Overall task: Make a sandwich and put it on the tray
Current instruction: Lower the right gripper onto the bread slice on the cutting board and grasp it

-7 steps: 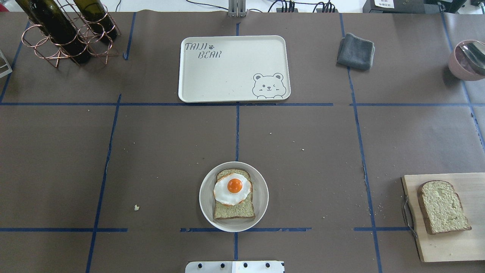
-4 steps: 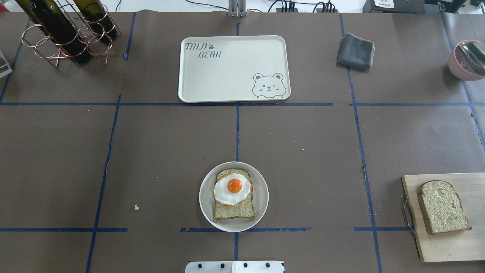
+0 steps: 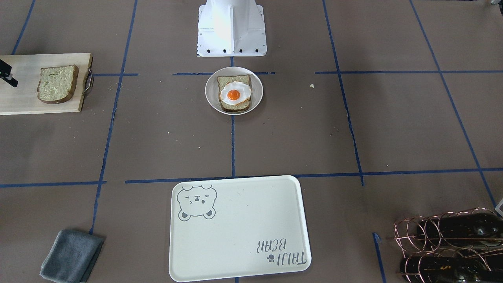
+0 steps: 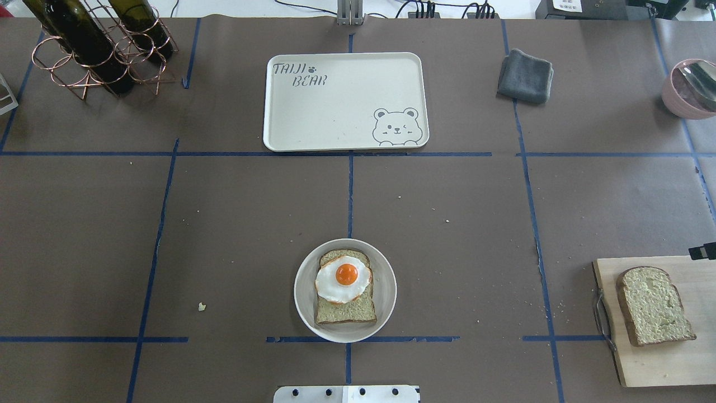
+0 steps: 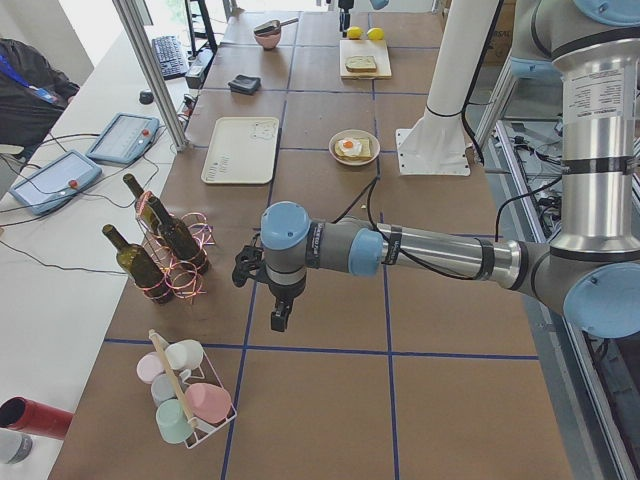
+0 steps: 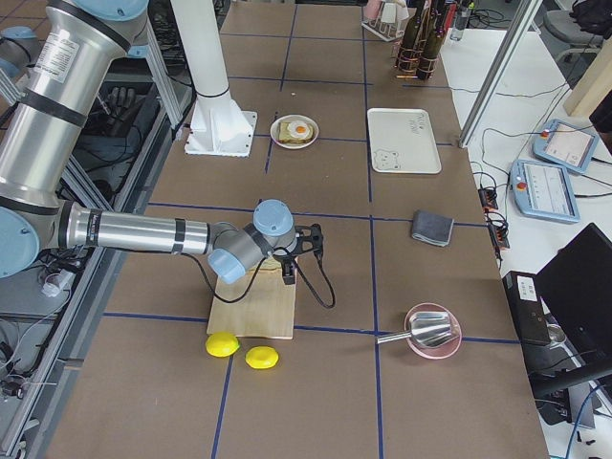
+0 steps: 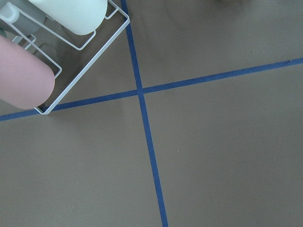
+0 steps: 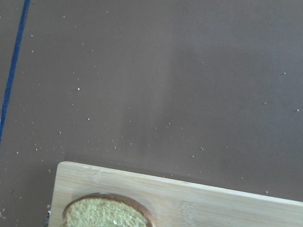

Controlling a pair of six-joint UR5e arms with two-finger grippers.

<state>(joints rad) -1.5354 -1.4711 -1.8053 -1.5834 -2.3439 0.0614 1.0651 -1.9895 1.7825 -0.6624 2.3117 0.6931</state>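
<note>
Right hand hovers by board, opening unclear. Grip spare bread slice across crusts, keep level, drop square onto egg.

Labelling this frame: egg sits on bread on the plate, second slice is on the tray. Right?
Not quite. The second slice lies on the wooden board, not the tray. The egg does sit on bread on the plate. The overhead view shows it.
</note>
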